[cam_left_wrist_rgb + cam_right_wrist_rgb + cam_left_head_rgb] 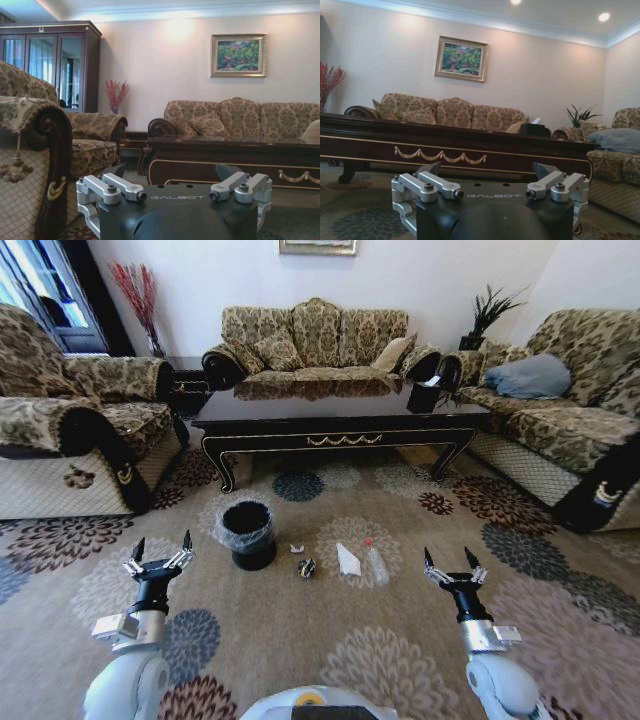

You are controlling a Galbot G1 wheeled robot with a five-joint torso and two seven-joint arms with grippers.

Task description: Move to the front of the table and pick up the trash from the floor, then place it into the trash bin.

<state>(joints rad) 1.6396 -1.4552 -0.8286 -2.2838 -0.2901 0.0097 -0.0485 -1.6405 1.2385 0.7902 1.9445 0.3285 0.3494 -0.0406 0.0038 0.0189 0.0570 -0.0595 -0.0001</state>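
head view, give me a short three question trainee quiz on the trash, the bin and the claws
1. True or false: the small round black trash bin stands on the patterned carpet in front of the long glossy dark wood table.
2. Which lies nearest the bin: A) clear plastic bottle with red cap, B) white folded paper, C) tiny white scrap?
3. Fill in: the left claw and right claw are both ____.

Key: 1 true; 2 C; 3 open, holding nothing.
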